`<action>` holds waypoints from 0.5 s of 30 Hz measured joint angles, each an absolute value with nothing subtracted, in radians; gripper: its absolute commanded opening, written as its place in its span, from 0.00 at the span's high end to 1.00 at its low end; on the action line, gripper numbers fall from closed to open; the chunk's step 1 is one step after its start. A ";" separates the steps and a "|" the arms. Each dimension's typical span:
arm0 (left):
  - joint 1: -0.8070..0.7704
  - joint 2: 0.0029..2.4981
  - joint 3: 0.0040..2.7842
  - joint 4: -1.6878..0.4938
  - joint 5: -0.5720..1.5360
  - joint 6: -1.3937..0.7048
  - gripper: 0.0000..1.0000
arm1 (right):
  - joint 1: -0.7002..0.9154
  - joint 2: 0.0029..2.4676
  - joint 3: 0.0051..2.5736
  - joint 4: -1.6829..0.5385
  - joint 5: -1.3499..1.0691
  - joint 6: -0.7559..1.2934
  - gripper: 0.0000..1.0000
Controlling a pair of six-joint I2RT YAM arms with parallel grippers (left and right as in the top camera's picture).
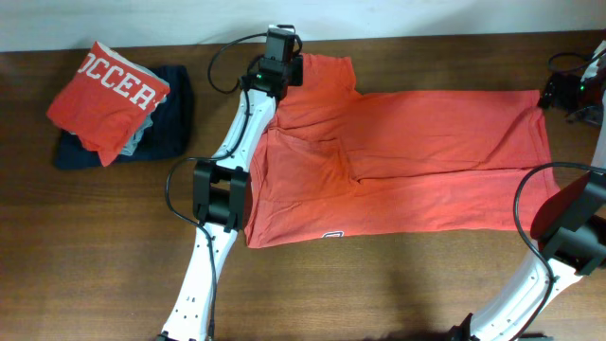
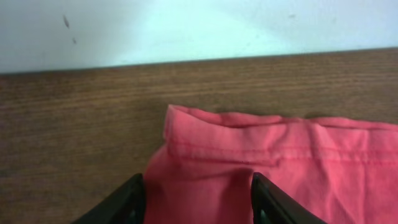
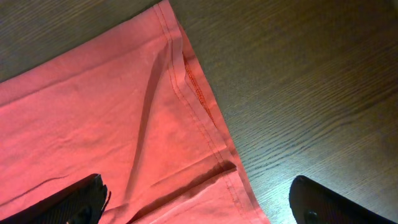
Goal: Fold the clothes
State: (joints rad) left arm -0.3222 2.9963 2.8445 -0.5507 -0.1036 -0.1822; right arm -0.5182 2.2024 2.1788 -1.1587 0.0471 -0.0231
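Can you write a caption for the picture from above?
Red T-shirt lies on a table, folded clothes stacked nearby.

Bare tabletop point(image 1: 379, 284) open along front and between spread T-shirt point(image 1: 426, 152) and folded garment stack point(image 1: 118, 109); left arm point(image 1: 222, 194) overlies that shirt edge.

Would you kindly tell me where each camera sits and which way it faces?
Overhead: above the table, looking straight down at the spread T-shirt and folded pile; left arm and right arm show.
Left wrist: on the left arm, low, facing the sleeve and the wall beyond; left gripper fingertips show.
Right wrist: on the right arm, looking down at the shirt's hem corner; right gripper fingers show, wide apart.
Shared: overhead and left wrist both show that sleeve.
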 measured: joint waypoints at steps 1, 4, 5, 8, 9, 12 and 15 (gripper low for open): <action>-0.321 2.997 2.844 -0.548 -0.102 -0.184 0.58 | -0.518 2.202 2.179 -1.159 0.047 -0.022 0.01; -0.316 2.998 2.844 -0.549 -0.104 -0.181 0.68 | -0.518 2.202 2.179 -1.159 0.047 -0.023 0.01; -0.314 2.998 2.844 -0.549 -0.104 -0.180 0.75 | -0.518 2.202 2.179 -1.159 0.047 -0.023 0.01; -0.310 2.998 2.847 -0.556 -0.105 -0.182 0.93 | -0.518 2.202 2.179 -1.159 0.047 -0.023 0.01; -0.308 2.999 2.854 -0.566 -0.105 -0.183 0.95 | -0.518 2.202 2.179 -1.159 0.047 -0.023 0.01; -0.304 3.003 2.881 -0.603 -0.101 -0.180 0.99 | -0.518 2.202 2.179 -1.159 0.047 -0.023 0.01; -0.304 3.003 2.906 -0.622 -0.072 -0.180 0.99 | -0.518 2.202 2.179 -1.159 0.047 -0.023 0.01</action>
